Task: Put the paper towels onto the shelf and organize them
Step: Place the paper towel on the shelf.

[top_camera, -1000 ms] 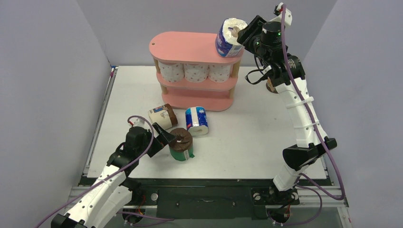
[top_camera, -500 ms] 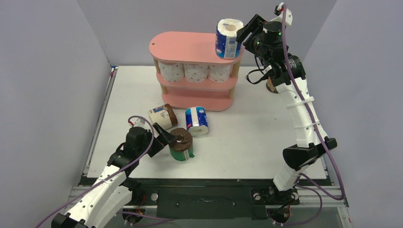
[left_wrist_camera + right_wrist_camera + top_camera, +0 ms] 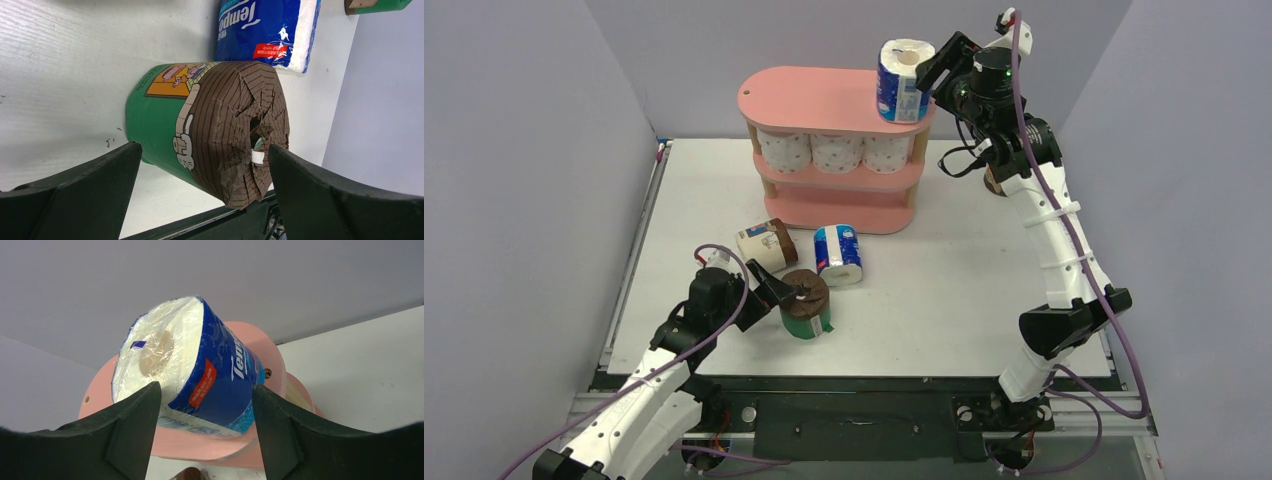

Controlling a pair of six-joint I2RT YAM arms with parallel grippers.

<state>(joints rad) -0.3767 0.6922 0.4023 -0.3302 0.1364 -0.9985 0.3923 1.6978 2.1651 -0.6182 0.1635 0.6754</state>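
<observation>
The pink shelf (image 3: 814,100) stands at the back of the table. A blue-and-white roll (image 3: 902,80) stands upright on the right end of its top board, also in the right wrist view (image 3: 200,375). My right gripper (image 3: 927,70) is open, both fingers at the right side of that roll. Three white pink-dotted rolls (image 3: 835,152) fill the middle tier. On the table lie a beige-brown roll (image 3: 764,244), a second blue roll (image 3: 838,254) and a green-brown roll (image 3: 806,303). My left gripper (image 3: 786,293) is open at the left side of the green-brown roll (image 3: 210,125).
A brown-topped roll (image 3: 995,181) sits on the table behind my right arm, mostly hidden. The shelf's bottom tier (image 3: 839,212) holds nothing that I can see. Grey walls close in the left, back and right sides.
The blue-and-white roll went from tilted in my right gripper to standing upright on the top board. The right jaws opened and let it go. The left arm has not moved.
</observation>
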